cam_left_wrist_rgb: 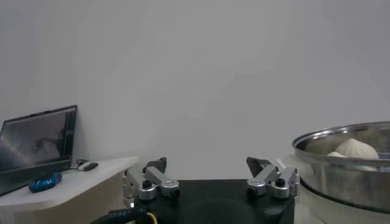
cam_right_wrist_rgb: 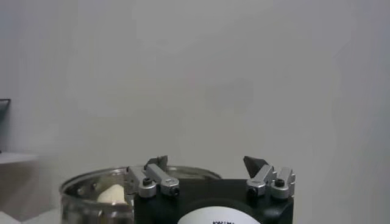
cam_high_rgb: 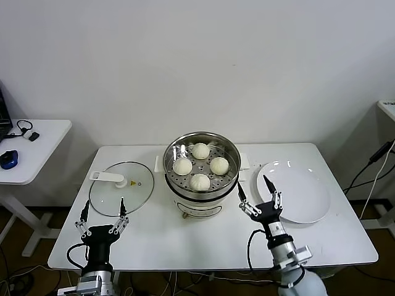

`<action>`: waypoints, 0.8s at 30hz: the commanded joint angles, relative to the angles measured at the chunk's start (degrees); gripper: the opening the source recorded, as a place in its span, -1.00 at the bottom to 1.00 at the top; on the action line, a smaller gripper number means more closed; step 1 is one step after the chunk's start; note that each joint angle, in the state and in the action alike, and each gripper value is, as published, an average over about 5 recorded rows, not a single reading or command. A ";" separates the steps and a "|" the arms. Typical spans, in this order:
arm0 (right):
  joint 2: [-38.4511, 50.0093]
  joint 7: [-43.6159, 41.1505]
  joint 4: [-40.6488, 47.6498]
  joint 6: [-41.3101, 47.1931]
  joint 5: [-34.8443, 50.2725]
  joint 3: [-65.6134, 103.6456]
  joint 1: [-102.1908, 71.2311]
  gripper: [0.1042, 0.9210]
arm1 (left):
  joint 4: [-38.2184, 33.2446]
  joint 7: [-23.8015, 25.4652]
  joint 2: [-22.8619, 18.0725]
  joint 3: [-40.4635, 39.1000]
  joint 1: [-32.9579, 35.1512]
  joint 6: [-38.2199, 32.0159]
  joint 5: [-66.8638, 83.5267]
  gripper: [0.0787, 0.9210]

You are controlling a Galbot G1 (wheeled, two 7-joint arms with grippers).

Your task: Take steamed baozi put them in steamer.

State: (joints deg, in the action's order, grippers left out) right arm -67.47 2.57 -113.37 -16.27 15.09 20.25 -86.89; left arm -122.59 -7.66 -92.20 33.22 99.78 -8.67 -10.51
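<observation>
A plain white wall backs the scene, and in front of it stands a white table (cam_high_rgb: 154, 240) that carries everything in play. To the robot's left a smaller white side table (cam_high_rgb: 37, 154) holds a blue mouse (cam_high_rgb: 8, 159) and a black cable; the left wrist view also shows an open laptop (cam_left_wrist_rgb: 36, 146) on it. Black cords hang down at the far right of the room.

The steamer (cam_high_rgb: 201, 185), a shiny steel pot on a cream-white base, sits at the middle of the table toward the wall. All four steamed baozi (cam_high_rgb: 200, 150) lie on its perforated tray, spaced in a diamond and not touching each other. Just to the steamer's right rests a round white plate (cam_high_rgb: 305, 197) with nothing on it. To the steamer's left the flat glass lid (cam_high_rgb: 120, 191) lies on the table, its white handle pointing away from the pot.

The right pincer (cam_high_rgb: 252, 191) hangs over the table between the steamer's base and the plate's near rim, its fingers spread wide and holding nothing; one fingertip stands close to the pot's side, the other over the plate's edge. The left pincer (cam_high_rgb: 103, 208) is poised at the near rim of the glass lid, its fingers likewise spread apart and bare. Both arms rise from the table's front edge, so nothing blocks the view into the pot.
</observation>
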 commanded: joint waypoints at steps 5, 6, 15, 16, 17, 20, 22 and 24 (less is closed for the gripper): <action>-6.46 1.51 -1.00 -4.88 -3.50 -0.08 -9.20 0.76 | 0.27 -0.06 -2.80 0.05 0.00 -0.18 -0.20 0.77; -6.50 1.51 -0.98 -4.85 -3.46 -0.04 -9.21 0.76 | 0.28 -0.06 -2.80 0.04 0.01 -0.18 -0.21 0.77; -6.63 1.41 -0.86 -4.98 -3.46 -0.26 -9.18 0.76 | 0.21 -0.04 -2.80 0.02 0.11 -0.08 -0.48 0.77; -6.65 1.41 -0.83 -5.00 -3.48 -0.32 -9.19 0.76 | 0.22 -0.04 -2.80 0.01 0.14 -0.08 -0.52 0.77; -6.66 1.41 -0.82 -5.00 -3.49 -0.38 -9.22 0.76 | 0.23 -0.04 -2.80 0.00 0.17 -0.08 -0.56 0.77; -6.66 1.41 -0.85 -4.94 -3.49 -0.52 -9.29 0.76 | 0.23 -0.04 -2.80 -0.03 0.20 -0.04 -0.70 0.77; -6.65 1.41 -0.84 -4.89 -3.49 -0.57 -9.30 0.76 | 0.19 -0.04 -2.80 -0.05 0.22 0.00 -0.76 0.77; -6.66 1.40 -0.83 -4.85 -3.51 -0.63 -9.30 0.76 | 0.17 -0.04 -2.80 -0.03 0.23 0.02 -0.81 0.77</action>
State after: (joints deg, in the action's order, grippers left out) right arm -73.38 3.81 -114.09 -20.58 11.98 19.78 -95.22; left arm -122.37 -7.71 -92.20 33.18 99.95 -8.73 -11.22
